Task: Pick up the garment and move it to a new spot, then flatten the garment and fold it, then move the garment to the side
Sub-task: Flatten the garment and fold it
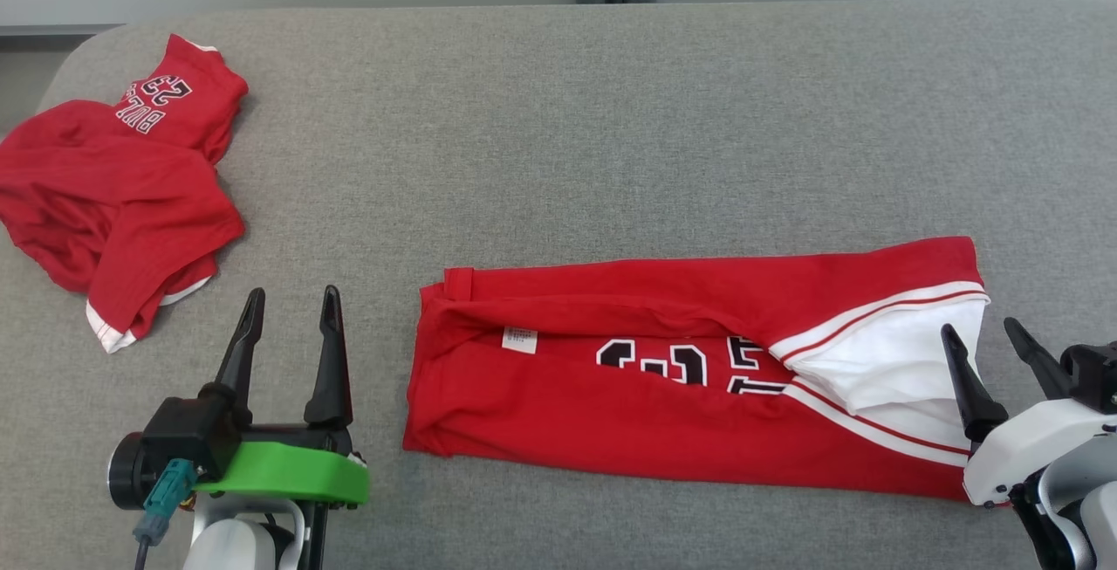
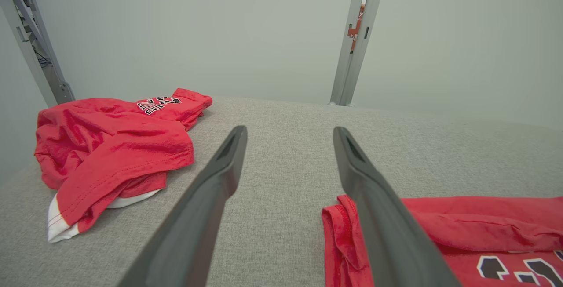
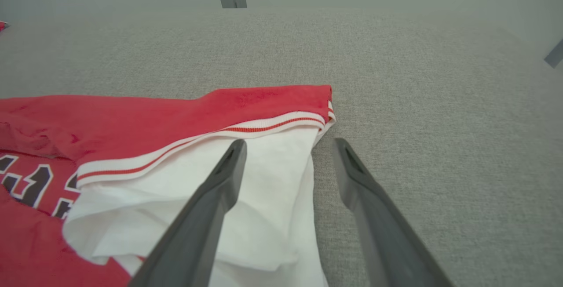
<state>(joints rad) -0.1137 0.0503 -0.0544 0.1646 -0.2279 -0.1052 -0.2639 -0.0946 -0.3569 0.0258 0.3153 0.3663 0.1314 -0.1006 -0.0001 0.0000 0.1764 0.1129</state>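
Wide open and empty at the left gripper, hovering over bare table just beside the left end of the garment. Likewise spread apart and gripping nothing at the right gripper, with one finger over the white lining at the right end and the other over grey cloth just off the edge.

Lies as a long red band across the near middle of the table, with both long sides turned in over the black numerals and white trim showing at the right. Well apart, at the far left corner, sits a second red garment in a crumpled heap.

Looks like the folding step, with the lengthwise folds made and the crosswise fold not yet begun. Calls next, probably, for pinching all layers at one end, carrying that end over to the other without dragging the layers askew, then shifting the packet aside.
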